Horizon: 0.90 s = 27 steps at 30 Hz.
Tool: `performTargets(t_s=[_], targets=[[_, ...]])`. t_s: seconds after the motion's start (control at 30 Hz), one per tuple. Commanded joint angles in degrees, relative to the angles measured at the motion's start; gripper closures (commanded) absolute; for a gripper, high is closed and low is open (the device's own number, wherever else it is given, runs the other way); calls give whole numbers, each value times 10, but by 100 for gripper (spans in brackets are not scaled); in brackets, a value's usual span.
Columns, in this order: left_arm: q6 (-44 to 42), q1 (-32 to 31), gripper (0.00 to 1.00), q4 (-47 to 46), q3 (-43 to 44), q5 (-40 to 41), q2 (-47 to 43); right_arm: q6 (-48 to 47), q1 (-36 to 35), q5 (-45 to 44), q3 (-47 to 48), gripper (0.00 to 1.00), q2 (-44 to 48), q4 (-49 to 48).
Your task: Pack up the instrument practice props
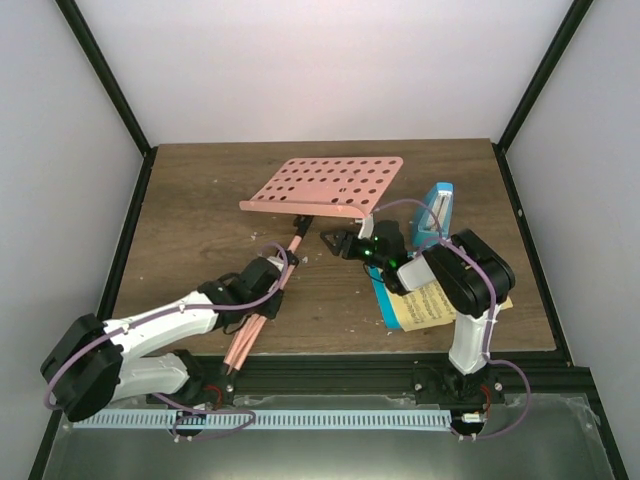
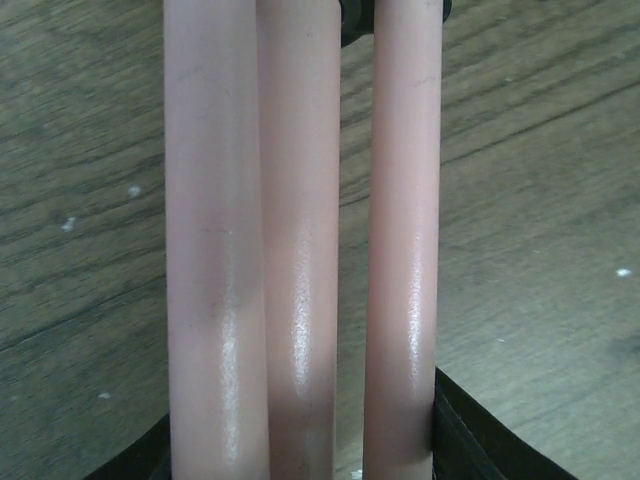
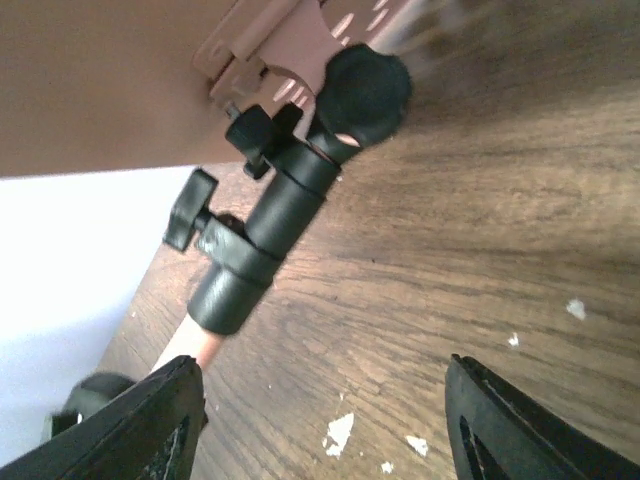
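Three pink legs [image 2: 300, 250] of the music stand [image 1: 325, 185], folded together, are clamped in the left gripper [image 1: 264, 288], one black finger [image 2: 455, 440] tight against the outer tube. The stand's lying down on the tabletop [image 1: 200, 200]: feet at the near edge, left of centre, the pole slanting away, and the hole-punched desk tipped up near the middle of the far edge. Just right of the pole, the right gripper [image 3: 322, 375] is spread wide with nothing in it, facing the black clamp collar [image 3: 255, 255] and its round knob [image 3: 365, 90] under the desk. The music sheets [image 1: 425, 305] lie flat toward the near right corner, yellow over blue. The blue metronome [image 1: 437, 212] sits just beyond them, toward the right edge.
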<state>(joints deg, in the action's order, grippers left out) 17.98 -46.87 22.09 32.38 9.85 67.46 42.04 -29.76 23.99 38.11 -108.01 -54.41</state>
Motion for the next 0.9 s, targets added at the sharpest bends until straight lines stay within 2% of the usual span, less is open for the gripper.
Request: performTargets(t_s=[0.0,0.2,0.37,0.43,0.5,0.67,0.87], targets=[[11,12,100,-156,60,76,-18,-26,1,3,-19,32,16,-29],[-16,14,100,-166,64,95,10,-34,1,16,-70,28,65,-43],[-29,16,100,-163,83,130,49,-40,1,30,-140,24,152,-43],[-31,16,100,-158,97,137,69,-47,1,33,-169,18,200,-27],[-32,16,100,-155,109,145,88,-64,1,28,-192,16,257,22],[-33,17,100,-146,143,168,140,-115,5,-53,-246,7,431,180],[-58,18,100,-130,186,195,212,-173,9,-169,-213,0,621,424]])
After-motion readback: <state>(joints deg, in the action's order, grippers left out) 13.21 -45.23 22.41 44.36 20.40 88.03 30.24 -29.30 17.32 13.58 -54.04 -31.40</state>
